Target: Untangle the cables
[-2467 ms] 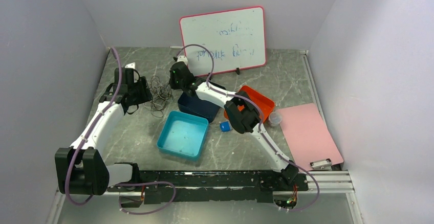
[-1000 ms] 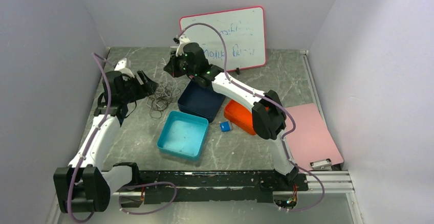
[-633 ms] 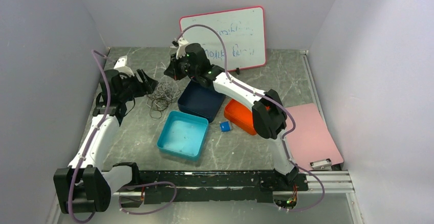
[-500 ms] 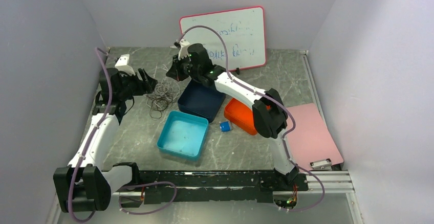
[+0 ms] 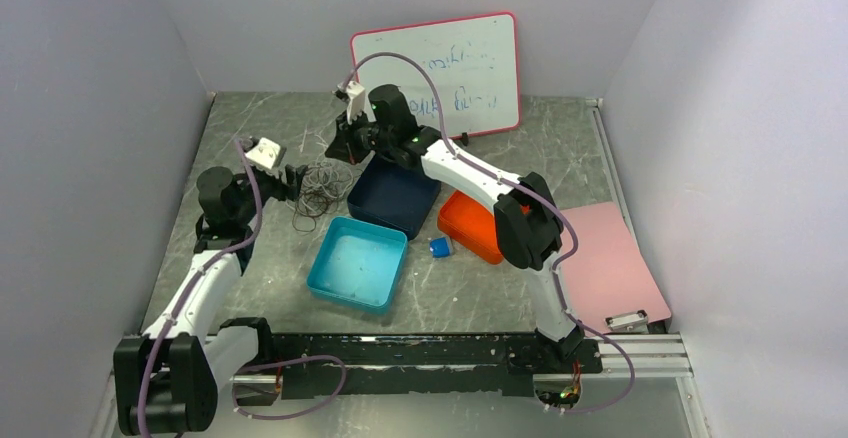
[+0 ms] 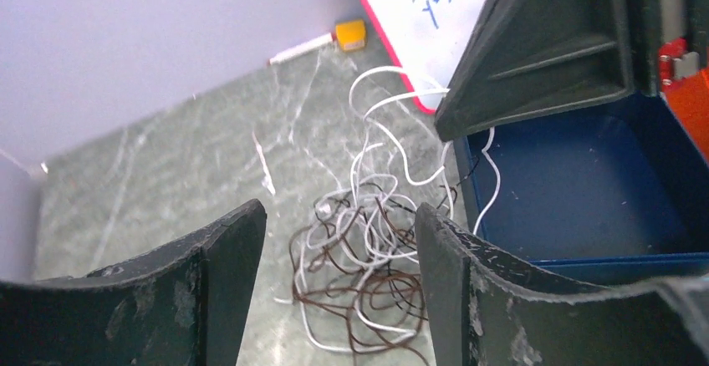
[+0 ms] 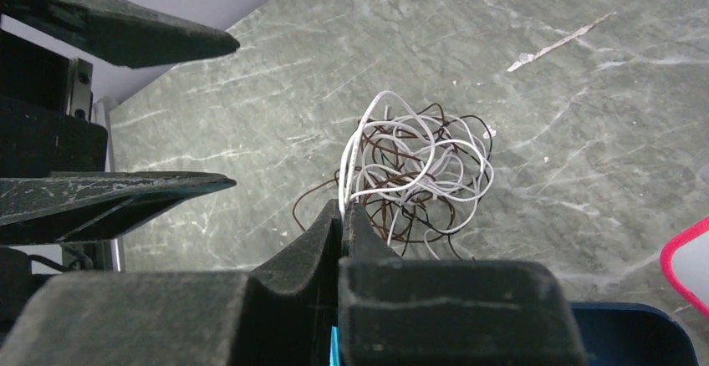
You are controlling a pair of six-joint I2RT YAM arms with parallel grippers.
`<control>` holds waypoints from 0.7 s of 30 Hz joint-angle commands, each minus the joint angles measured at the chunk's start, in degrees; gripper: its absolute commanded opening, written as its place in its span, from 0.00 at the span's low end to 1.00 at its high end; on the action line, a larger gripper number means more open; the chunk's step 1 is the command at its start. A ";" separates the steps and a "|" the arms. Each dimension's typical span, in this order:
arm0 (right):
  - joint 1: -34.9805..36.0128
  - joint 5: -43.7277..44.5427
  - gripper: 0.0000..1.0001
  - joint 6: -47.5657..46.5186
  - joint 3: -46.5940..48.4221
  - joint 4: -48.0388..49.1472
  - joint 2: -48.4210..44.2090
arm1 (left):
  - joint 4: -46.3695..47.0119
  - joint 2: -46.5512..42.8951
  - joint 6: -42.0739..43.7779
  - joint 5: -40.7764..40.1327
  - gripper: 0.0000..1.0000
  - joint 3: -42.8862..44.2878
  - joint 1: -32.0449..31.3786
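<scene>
The cables (image 5: 318,184) lie as one tangle of thin whitish and dark brown loops on the marble table, left of the dark blue bin. My left gripper (image 5: 291,178) hangs open just left of the tangle; in the left wrist view the cables (image 6: 368,253) lie ahead between its fingers, and the left gripper (image 6: 339,211) holds nothing. My right gripper (image 5: 336,144) is above the tangle's far side and shut on white strands. In the right wrist view these strands rise from the cables (image 7: 418,174) into the right gripper (image 7: 344,207).
A dark blue bin (image 5: 392,208), a teal bin (image 5: 357,263) and an orange bin (image 5: 478,236) stand mid-table. A small blue object (image 5: 440,247) lies between them. A whiteboard (image 5: 440,73) leans on the back wall. A pink clipboard (image 5: 600,258) lies at the right.
My left arm has risen, its open gripper now pointing at the tangle from the left. My right gripper has risen, still pinching the white strands.
</scene>
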 commanded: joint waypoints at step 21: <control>-0.04 -6.46 0.00 -9.26 -4.95 -0.97 -5.08 | -10.57 12.58 38.37 26.38 0.60 12.76 0.57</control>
